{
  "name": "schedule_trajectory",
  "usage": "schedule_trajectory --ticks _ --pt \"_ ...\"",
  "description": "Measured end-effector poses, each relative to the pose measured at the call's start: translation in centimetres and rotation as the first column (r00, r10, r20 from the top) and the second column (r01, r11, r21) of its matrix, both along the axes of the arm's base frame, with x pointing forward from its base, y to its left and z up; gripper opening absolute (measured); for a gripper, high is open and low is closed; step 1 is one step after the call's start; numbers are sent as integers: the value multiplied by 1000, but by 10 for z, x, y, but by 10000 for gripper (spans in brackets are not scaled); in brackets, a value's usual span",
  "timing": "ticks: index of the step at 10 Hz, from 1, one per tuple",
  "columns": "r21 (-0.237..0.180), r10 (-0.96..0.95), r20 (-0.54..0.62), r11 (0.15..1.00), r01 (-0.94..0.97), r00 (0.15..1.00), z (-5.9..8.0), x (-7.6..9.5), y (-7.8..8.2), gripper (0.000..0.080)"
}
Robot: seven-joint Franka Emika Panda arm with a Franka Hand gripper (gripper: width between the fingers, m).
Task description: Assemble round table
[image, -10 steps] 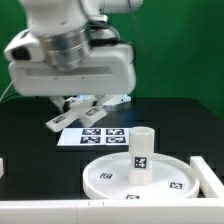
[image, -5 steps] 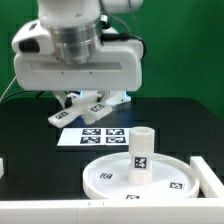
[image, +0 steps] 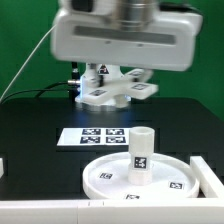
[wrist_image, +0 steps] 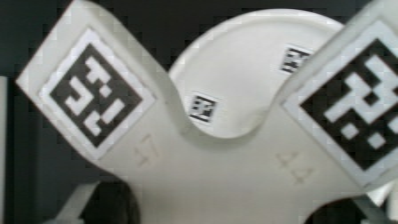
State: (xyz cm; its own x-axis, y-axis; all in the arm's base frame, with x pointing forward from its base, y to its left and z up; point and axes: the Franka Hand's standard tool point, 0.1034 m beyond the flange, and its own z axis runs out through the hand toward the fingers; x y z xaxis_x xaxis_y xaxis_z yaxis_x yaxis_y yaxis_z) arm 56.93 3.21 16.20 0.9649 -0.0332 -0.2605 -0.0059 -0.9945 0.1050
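1. Cross-shaped foot (image: 108,93) held aloft, clear of the black table (image: 30,125), with its tags facing up. In the wrist view, two of its tagged arms fill most of the frame.
2. Gripper (image: 110,78) pointing down at a tilt, jaws closed part-way onto the middle of the foot. Fingertips mostly hidden behind the foot's arms.
3. Broad white wrist housing (image: 125,35) directly above, spanning the top of the exterior view, with the hand hanging tilted beneath it.
4. Round disc (image: 105,172) flat on the table, rim up, nearer the exterior camera than the foot and well apart from it.
5. Short post (image: 143,148) upright on the disc, at about its centre.
6. Marker board (image: 75,135) flat on the table, between raised foot and disc.
7. White block (image: 210,172) at the exterior view's right edge, just beside the disc.
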Motion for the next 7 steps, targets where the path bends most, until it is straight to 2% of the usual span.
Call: schedule_trajectory --ticks 1,4,5,6,7 --pt "2 7 8 1000 -7 1000 -5 -2 6 452" --pt "1 4 7 1000 -4 1000 -5 -2 2 452" --pt "-12 20 10 1000 -20 1000 -7 -1 1 452" --pt "-53 79 16 996 -78 997 -11 -2 1 452" --pt "-64 126 13 990 -125 992 -14 -1 2 452"
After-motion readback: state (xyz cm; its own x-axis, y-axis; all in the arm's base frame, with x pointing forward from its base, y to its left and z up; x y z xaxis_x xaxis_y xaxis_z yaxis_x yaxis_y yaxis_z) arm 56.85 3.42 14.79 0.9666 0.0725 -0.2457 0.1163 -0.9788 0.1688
